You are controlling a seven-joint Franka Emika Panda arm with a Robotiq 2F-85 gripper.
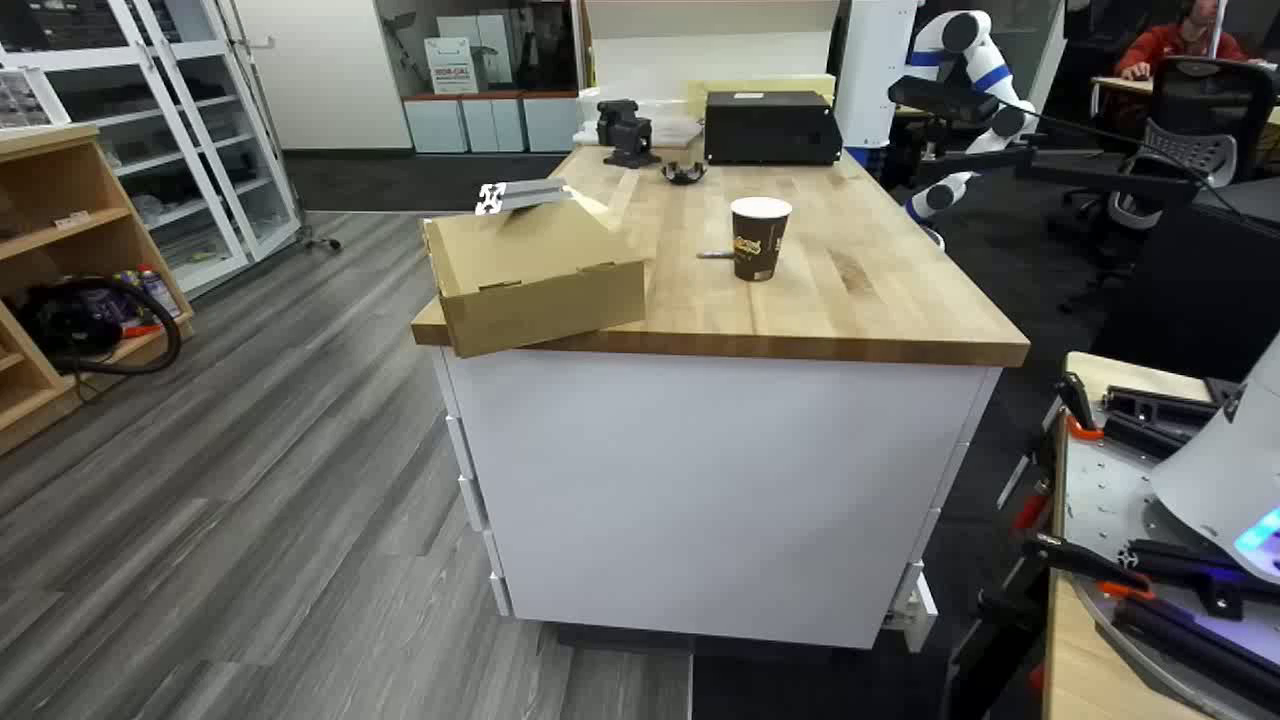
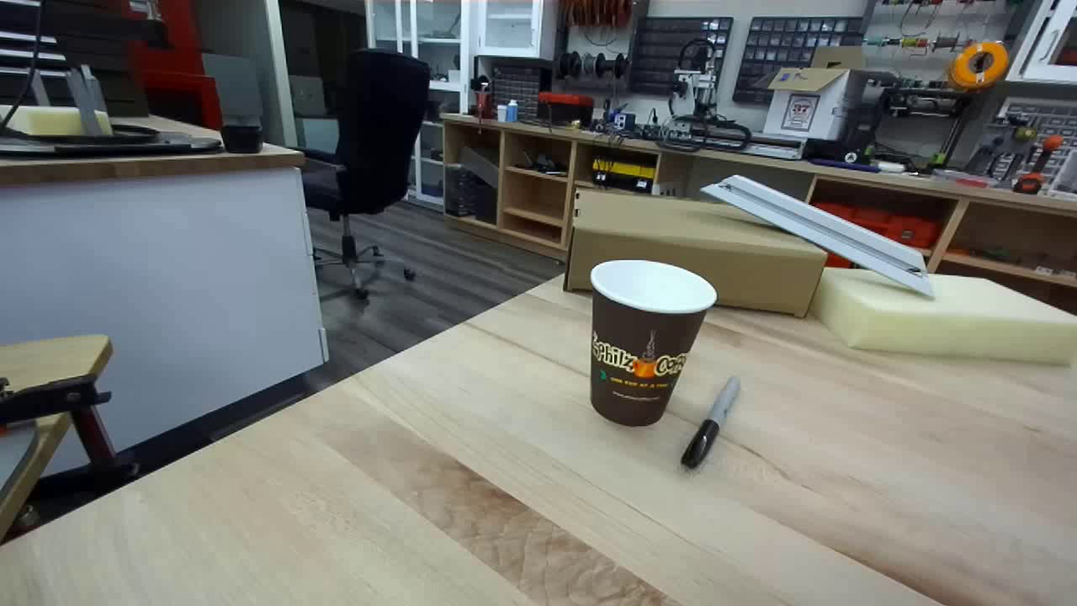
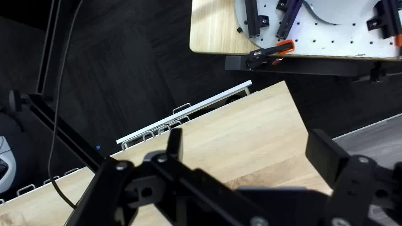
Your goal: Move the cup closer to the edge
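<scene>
The cup, dark brown with a white rim, stands upright on the wooden tabletop in both exterior views (image 1: 758, 243) (image 2: 641, 362). It stands back from the edge of the tabletop (image 1: 740, 346), which also shows in an exterior view (image 2: 370, 376) and in the wrist view (image 3: 297, 107). My gripper (image 3: 250, 150) is open in the wrist view, with nothing between its fingers. It is above the tabletop near a corner. The cup does not show in the wrist view, and my gripper does not show in the exterior views.
A marker (image 2: 712, 423) lies beside the cup. A cardboard box (image 1: 550, 300) overhangs the front left of the tabletop, with a metal strip (image 2: 820, 227) and a foam block (image 2: 951, 316) by it. A black box (image 1: 772, 128) stands at the back. An open drawer (image 3: 201, 105) juts from the cabinet.
</scene>
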